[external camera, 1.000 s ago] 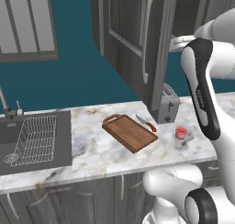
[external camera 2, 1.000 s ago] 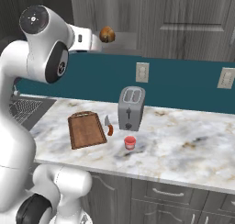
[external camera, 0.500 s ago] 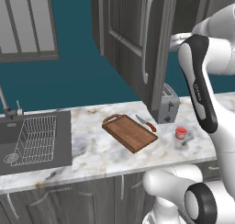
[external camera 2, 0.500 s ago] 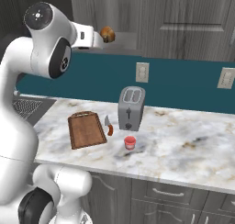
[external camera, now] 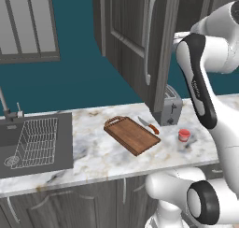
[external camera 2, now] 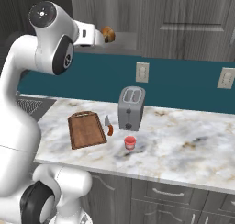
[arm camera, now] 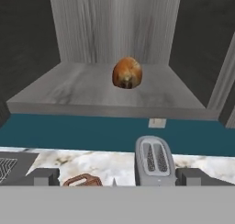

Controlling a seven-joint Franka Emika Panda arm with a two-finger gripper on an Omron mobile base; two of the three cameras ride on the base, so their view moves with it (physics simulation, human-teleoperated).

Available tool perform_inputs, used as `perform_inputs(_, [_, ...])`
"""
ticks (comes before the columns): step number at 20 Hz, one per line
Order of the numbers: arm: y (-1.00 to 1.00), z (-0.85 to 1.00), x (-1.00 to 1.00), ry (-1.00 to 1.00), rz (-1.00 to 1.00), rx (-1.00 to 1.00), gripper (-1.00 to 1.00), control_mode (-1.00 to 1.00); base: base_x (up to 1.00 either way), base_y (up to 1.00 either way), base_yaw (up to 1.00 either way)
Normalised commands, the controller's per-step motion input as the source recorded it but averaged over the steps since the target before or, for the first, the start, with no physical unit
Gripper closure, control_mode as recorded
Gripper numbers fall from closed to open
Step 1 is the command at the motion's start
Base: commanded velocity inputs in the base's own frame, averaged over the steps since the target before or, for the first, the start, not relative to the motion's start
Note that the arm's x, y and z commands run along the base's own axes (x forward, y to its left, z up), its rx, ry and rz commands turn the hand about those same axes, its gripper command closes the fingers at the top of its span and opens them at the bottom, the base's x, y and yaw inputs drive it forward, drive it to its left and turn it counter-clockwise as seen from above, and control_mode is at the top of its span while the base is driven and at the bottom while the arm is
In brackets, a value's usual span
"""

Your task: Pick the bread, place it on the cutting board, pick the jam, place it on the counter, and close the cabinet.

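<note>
With jaws spread, the gripper (arm camera: 117,178) faced the bread (arm camera: 127,72) at twelve o'clock on the cabinet (arm camera: 114,87) shelf, probably needing a straight, level advance.

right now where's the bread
The bread sits on the open cabinet's shelf, centred in the hand view, above the toaster; the right base view shows it just beyond the gripper.

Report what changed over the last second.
The end effector has drawn nearer the bread on the open cabinet's shelf; it holds nothing yet. The bread, cutting board, jam, knife and toaster stayed where they were.
</note>
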Motion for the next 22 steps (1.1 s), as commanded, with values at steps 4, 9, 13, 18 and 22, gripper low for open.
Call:
perform_inputs(4, [0.01,0.00,0.25,-0.02,0.00,0.00,-1.00,-1.00,0.00,0.00,0.00])
perform_inputs(9, [0.00,-0.05,0.18,-0.03,0.00,0.00,-1.00,-1.00,0.00,0.00,0.00])
perform_inputs(13, [0.00,-0.18,0.18,-0.04,0.00,-0.01,-1.00,-1.00,0.00,0.00,0.00])
perform_inputs(18, [0.00,-0.07,0.28,-0.01,0.00,0.00,-1.00,-1.00,0.00,0.00,0.00])
perform_inputs(22, [0.00,0.00,0.29,0.00,0.00,0.00,-1.00,-1.00,0.00,0.00,0.00])
